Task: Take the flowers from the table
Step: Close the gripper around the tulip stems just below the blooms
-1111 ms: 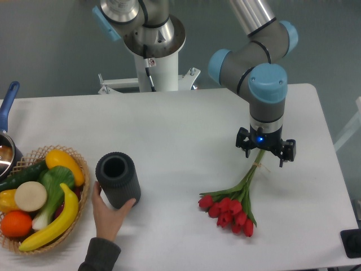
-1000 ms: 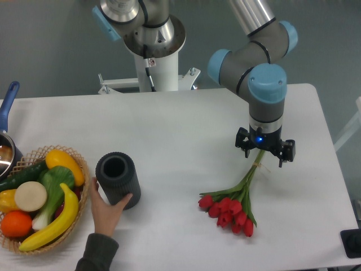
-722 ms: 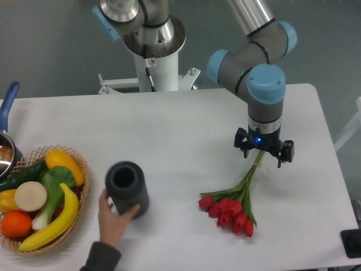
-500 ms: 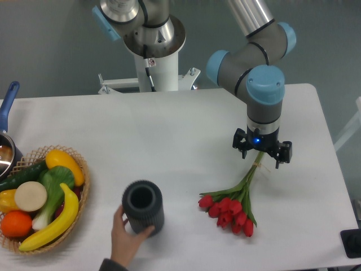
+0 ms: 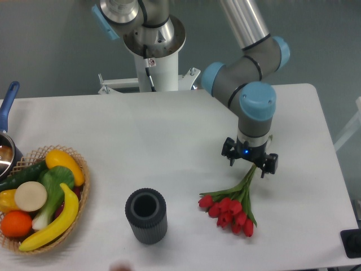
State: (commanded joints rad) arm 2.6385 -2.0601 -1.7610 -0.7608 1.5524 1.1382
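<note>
The flowers (image 5: 230,210), red tulips with green stems, lie on the white table (image 5: 169,130) at the right front, buds toward the front edge. The stems run up and to the right, and their ends pass under my gripper (image 5: 249,162). It hangs straight down over those stem ends. Its two black fingers (image 5: 228,151) stand apart on either side of the stems, so it looks open. The fingertips are visible below the wrist.
A dark grey ribbed vase (image 5: 146,215) stands upright left of the buds. A wicker basket (image 5: 84,186) of fruit and vegetables sits at the left edge, beside a blue-handled pot (image 5: 7,148). The robot's white base (image 5: 152,62) is at the back.
A person's hand slid the vase right toward the flowers and withdrew. My gripper shifted left and a little toward the front along the stems. The flowers have not moved.
</note>
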